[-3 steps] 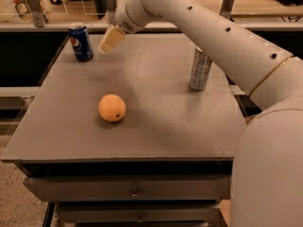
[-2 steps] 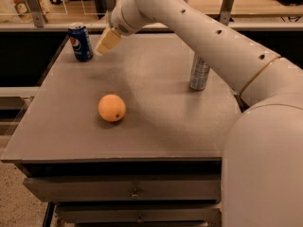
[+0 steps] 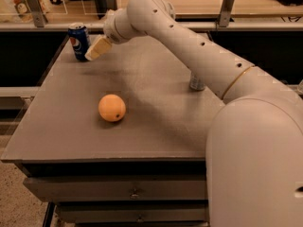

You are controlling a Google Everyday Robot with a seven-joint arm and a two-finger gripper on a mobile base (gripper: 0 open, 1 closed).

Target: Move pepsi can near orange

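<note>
The pepsi can [image 3: 78, 41], dark blue with a round logo and silver top, stands upright at the far left corner of the grey table [image 3: 156, 126]. The orange [image 3: 112, 108] lies on the table nearer the front, left of centre, well apart from the can. My gripper [image 3: 96, 49], with cream-coloured fingers, reaches across the table and sits right beside the can's right side, close to touching it. The arm stretches from the lower right over the table.
A slim silver can [image 3: 197, 82] stands at the right of the table, mostly hidden behind my arm. A rail with posts [image 3: 33, 0] runs behind the table. Drawers [image 3: 118, 193] sit below the front edge.
My arm has swung further left and forward, bringing the gripper closer to the pepsi can. The arm now covers most of the silver can. The orange and pepsi can have not moved.
</note>
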